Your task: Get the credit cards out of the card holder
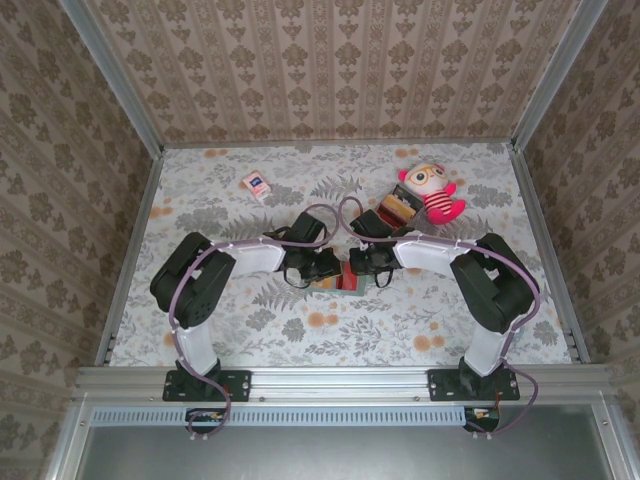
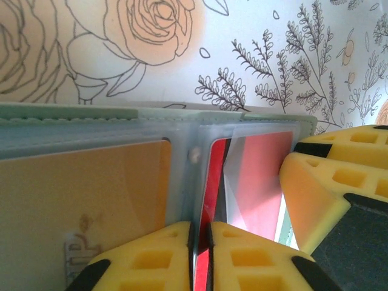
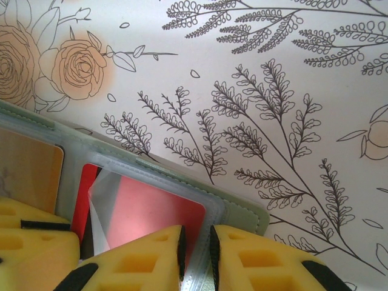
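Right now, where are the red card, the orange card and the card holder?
red card (image 2: pixel 260 182), left wrist view, its face behind the clear sleeve.
orange card (image 2: pixel 85 194), left wrist view, middle of its face.
card holder (image 2: pixel 73 113), left wrist view, its green stitched top edge.

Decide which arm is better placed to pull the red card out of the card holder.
Left. The left jaws pinch the edge of the red card; the right jaws clamp the card holder at its rim, so that arm likely just steadies it.

Overhead; wrist close-ups of card holder (image 2: pixel 60 114)
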`<act>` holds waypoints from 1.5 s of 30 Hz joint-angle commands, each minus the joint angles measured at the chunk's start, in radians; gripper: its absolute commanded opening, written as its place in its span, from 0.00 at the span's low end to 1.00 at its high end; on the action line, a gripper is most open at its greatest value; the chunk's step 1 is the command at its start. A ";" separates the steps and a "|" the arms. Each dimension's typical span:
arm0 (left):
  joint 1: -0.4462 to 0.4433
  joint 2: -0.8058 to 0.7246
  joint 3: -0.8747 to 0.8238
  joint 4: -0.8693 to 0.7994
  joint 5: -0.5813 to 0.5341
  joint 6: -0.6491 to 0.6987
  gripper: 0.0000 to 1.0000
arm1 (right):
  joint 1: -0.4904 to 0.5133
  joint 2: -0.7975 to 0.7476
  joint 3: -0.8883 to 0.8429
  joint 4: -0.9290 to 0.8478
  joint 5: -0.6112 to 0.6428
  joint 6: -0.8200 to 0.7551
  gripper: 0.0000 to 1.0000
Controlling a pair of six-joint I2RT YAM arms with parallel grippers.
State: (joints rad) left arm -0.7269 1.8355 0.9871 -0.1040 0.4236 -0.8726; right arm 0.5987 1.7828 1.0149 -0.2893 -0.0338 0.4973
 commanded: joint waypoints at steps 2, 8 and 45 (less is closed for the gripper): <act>0.006 -0.013 -0.029 0.023 0.016 -0.006 0.08 | -0.004 0.039 0.007 -0.035 -0.003 0.000 0.21; 0.019 -0.066 -0.048 0.003 0.003 0.007 0.00 | -0.004 0.040 0.008 -0.045 0.010 0.003 0.21; -0.001 -0.088 -0.149 0.104 0.064 -0.060 0.20 | -0.008 0.066 0.020 -0.049 0.000 0.004 0.21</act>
State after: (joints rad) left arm -0.7261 1.7439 0.8188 0.0650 0.5190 -0.9493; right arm 0.5953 1.7958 1.0332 -0.3080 -0.0338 0.4976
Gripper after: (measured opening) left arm 0.198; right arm 0.208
